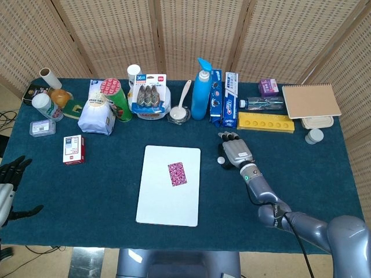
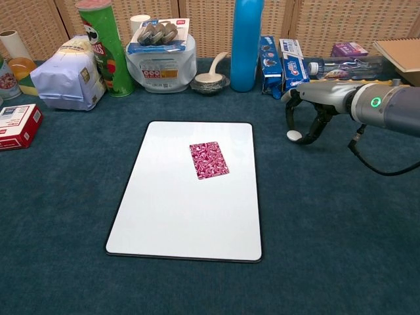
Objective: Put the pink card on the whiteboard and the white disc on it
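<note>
left dark hand: cut by head view's left edge | tall blue bottle: top cropped, chest view

Even, soft light is falling from above, leaving only faint shadows on the tabletop. The whiteboard is showing no glare. Both views are staying sharp, barely bending at the edges.

"36m" on blister pack
</note>
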`<state>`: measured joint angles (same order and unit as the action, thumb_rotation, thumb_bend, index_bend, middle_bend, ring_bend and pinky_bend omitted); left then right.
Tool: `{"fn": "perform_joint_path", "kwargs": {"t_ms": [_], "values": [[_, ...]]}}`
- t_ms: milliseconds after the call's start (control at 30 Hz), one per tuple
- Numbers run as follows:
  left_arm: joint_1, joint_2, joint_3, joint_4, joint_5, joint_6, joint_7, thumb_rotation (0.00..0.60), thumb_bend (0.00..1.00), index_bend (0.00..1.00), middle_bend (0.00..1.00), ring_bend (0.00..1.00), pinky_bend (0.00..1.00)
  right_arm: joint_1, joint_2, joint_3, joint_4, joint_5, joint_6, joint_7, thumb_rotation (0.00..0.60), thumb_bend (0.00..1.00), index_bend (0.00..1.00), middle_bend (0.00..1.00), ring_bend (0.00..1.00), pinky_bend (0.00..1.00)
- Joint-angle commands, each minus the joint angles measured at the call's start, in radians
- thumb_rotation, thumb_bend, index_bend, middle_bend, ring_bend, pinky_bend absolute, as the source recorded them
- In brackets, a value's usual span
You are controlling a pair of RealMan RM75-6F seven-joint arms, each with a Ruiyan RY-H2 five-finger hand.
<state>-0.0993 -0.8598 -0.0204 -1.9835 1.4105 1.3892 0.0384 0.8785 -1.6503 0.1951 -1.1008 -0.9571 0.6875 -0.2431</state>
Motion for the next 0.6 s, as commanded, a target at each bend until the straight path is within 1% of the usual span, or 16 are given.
{"fn": "perform_joint_path", "kwargs": {"t_ms": [33,200,367,433,600], "values": [[-0.001,0.001,0.001,0.000,0.001,-0.002,-0.002,0.600,0.05,0.00,0.00,0.00,0.00,0.001,0.012,0.003,-0.032,0.000,0.010,-0.010,0.600,0.33,0.53,0.09,0.03,0.03],[0.001,0.007,0.004,-0.001,0.008,-0.002,-0.013,0.600,0.05,0.00,0.00,0.00,0.00,0.017,0.026,0.018,-0.120,0.013,0.039,-0.052,0.600,0.33,0.53,0.09,0.03,0.03],[0.004,0.011,0.008,0.001,0.021,0.001,-0.023,0.600,0.05,0.00,0.00,0.00,0.00,0.043,0.021,0.028,-0.191,0.046,0.066,-0.115,0.600,0.33,0.53,0.09,0.03,0.04],[0.005,0.014,0.009,0.002,0.026,0.003,-0.032,0.600,0.05,0.00,0.00,0.00,0.00,0.065,0.002,0.038,-0.235,0.071,0.080,-0.150,0.600,0.33,0.53,0.09,0.03,0.04],[0.006,0.020,0.015,0.005,0.039,0.000,-0.045,0.600,0.06,0.00,0.00,0.00,0.00,0.114,-0.046,0.046,-0.283,0.154,0.127,-0.257,0.600,0.34,0.53,0.09,0.03,0.04]]}}
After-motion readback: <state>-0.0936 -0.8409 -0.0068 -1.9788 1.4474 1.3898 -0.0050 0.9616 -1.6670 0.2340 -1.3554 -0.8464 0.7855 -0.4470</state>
